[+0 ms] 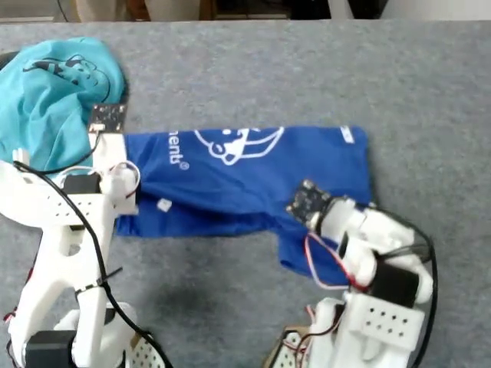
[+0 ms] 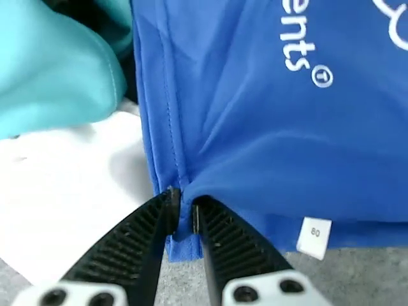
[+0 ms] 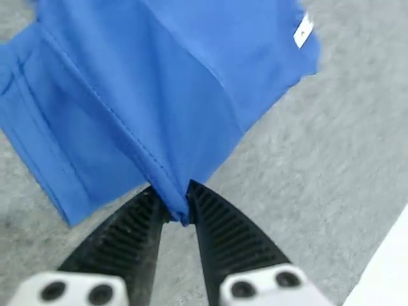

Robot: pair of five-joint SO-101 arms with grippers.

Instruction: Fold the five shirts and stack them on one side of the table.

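**Blue shirt pinched at both ends, teal one bunched up in the corner**

So the blue shirt (image 1: 245, 172) is lying sideways across the middle of the grey desk (image 1: 307, 69). The white print (image 1: 230, 144) faces up, and the near edge is rumpled and doubled over rather than flat. There's a small white tag (image 2: 314, 237) sticking out of the hem near the left end, and another white tag (image 3: 303, 30) on the far right corner.

The left fingers (image 2: 127, 248) are clamped on the shirt's left hem. In the left wrist view you can see a fold of blue fabric squeezed right between the ribbed black tips. The right fingers (image 3: 121, 242) are doing the same thing at the other end, closed on a stitched edge of the blue fabric, which rises up off the desk into the tips. From the high view that grip sits at the near right part of the shirt, where a flap hangs toward the arm bases.

The teal shirt (image 1: 54, 100) is a crumpled heap in the far left corner of the desk, just beside the blue shirt's left end.
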